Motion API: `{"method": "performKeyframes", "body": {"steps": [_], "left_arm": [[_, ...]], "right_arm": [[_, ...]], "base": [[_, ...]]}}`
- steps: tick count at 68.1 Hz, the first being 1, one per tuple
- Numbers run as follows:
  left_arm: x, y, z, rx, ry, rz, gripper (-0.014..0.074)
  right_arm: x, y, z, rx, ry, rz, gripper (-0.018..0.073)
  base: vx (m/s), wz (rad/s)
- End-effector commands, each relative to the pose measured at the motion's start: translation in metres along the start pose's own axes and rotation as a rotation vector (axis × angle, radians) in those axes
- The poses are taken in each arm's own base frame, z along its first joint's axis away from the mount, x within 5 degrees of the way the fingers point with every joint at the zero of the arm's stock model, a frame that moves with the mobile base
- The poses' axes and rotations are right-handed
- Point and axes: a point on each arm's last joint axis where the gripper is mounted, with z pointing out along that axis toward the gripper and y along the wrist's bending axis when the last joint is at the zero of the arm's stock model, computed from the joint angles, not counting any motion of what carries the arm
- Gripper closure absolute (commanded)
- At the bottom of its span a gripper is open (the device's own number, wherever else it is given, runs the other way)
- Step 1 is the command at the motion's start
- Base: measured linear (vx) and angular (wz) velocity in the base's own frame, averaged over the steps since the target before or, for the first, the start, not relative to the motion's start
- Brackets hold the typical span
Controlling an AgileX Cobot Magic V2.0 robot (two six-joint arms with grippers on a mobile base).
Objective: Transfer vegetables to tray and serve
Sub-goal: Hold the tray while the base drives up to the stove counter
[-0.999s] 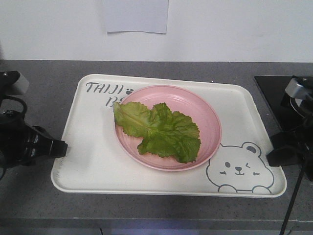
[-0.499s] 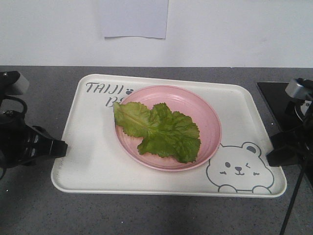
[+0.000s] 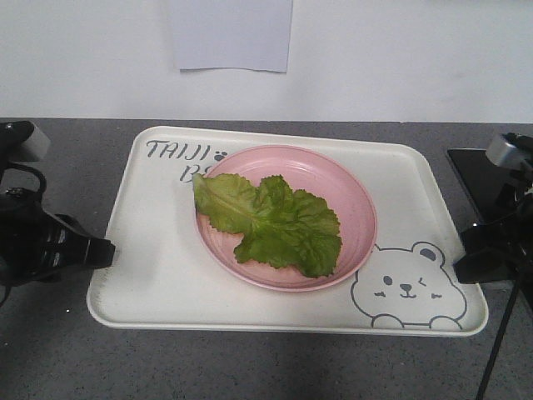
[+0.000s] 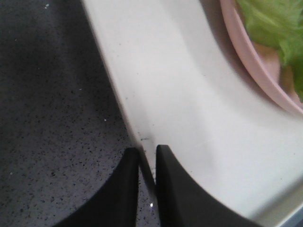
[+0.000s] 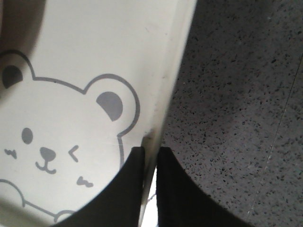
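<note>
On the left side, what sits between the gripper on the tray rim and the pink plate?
Nothing: the left wrist view shows bare tray surface from the left gripper, shut on the rim, to the pink plate holding the lettuce.

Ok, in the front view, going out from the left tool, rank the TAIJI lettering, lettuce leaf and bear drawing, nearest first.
From the left tool, clamped on the tray's left rim:
1. TAIJI lettering, far-left corner.
2. Lettuce leaf, on the pink plate, centre.
3. Bear drawing, near-right corner.

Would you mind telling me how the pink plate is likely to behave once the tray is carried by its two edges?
The pink plate rests loose on the smooth tray, so it may slide if tilted. It probably won't tip, being shallow. The lettuce looks limp and light.
</note>
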Motion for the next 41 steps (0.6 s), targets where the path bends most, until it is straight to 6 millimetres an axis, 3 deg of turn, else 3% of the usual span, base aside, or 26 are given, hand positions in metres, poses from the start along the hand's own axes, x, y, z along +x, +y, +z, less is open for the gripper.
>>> {"method": "performKeyframes", "body": {"steps": [1, 41], "left_arm": [[-0.0085, -0.0158, -0.0121, 0.093, -0.087, -0.009, 0.0602], [-0.0085, -0.0158, -0.0121, 0.093, -0.087, -0.009, 0.0602]], "right_arm": [[-0.0022, 0.0245, -0.0141, -0.142, -0.054, -0.039, 0.0562], [-0.0022, 0.0245, -0.0141, -0.142, -0.054, -0.039, 0.0562]], "base": [[0.04, 0.01], [0.02, 0.01]]}}
